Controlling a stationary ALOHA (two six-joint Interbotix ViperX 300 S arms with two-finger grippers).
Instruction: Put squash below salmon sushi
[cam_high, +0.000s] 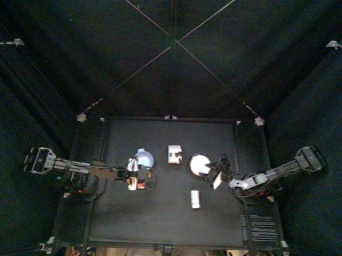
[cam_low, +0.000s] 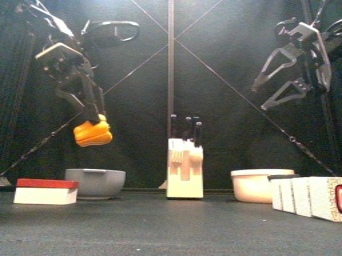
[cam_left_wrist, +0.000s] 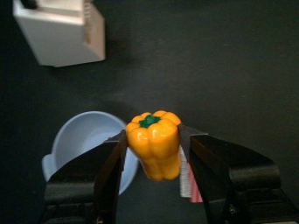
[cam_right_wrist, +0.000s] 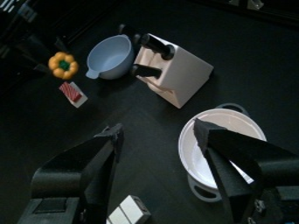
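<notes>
my left gripper (cam_left_wrist: 153, 157) is clamped on the squash (cam_left_wrist: 156, 144), a yellow-orange toy with a green stem, and holds it up in the air above the table (cam_low: 160, 225); in the front view the squash (cam_low: 92, 131) hangs clear of everything below it, over the left side. under it i see the pale blue bowl (cam_left_wrist: 82, 144), and just beside that bowl lies the salmon sushi (cam_low: 46, 190), a small block with a red top and white base, resting flat on the table near its front left. my right gripper (cam_right_wrist: 158, 153) hangs high on the right with its jaws spread wide and nothing between them, above the white pot (cam_right_wrist: 228, 149). a knife block (cam_low: 185, 165) stands upright in the middle, and a row of white pieces (cam_low: 310, 197) sits at the front right.
</notes>
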